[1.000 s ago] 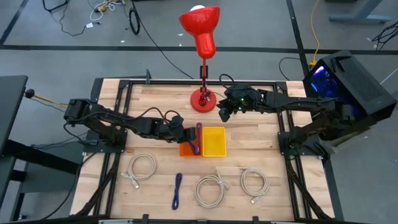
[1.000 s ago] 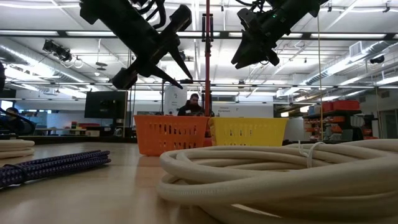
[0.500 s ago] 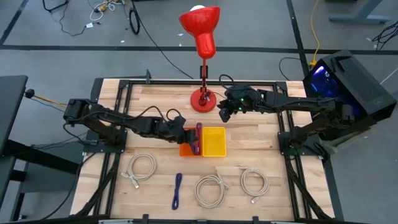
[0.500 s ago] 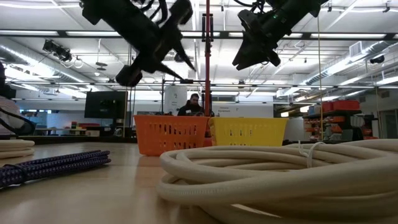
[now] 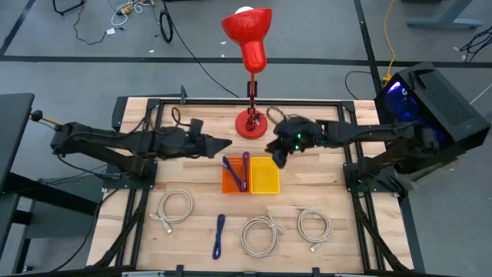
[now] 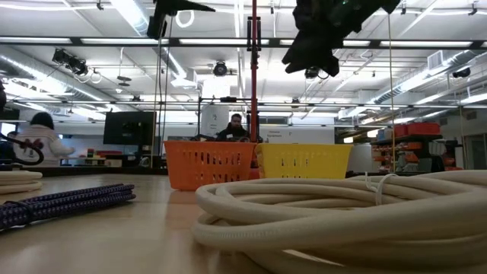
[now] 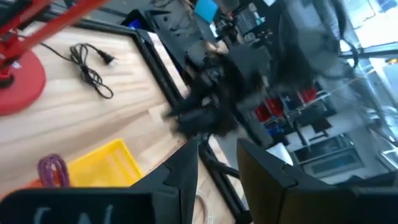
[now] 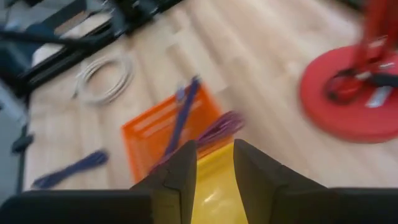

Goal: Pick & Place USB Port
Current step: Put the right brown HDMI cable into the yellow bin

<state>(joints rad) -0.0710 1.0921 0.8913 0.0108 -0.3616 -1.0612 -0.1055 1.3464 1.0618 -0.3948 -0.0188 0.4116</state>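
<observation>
Wooden worktop [image 5: 192, 115] seen from above: an orange bin [image 5: 234, 178] and a yellow bin [image 5: 264, 175] sit side by side at its middle. A purple cable [image 5: 233, 172] lies across the orange bin and a second, darker one [image 5: 246, 165] rests along the wall between the two; the yellow bin looks bare. The left gripper [image 5: 223, 144] hangs over the wood left of the bins, fingers slightly apart and carrying nothing. The right gripper [image 5: 275, 153] hovers at the yellow bin's far corner. A red lamp [image 5: 250, 81] stands at the far edge. Near the front edge lie three white coils [image 5: 174, 206] and a loose purple cable [image 5: 219, 235].

Low view: both bins stand behind a white coil [image 6: 342, 209]; a person [image 6: 237, 128] sits in the room beyond.

Left wrist: fingers [image 7: 180, 171] spread.

Right wrist: fingers [image 8: 177, 169] parted, nothing between them, above the bins.
</observation>
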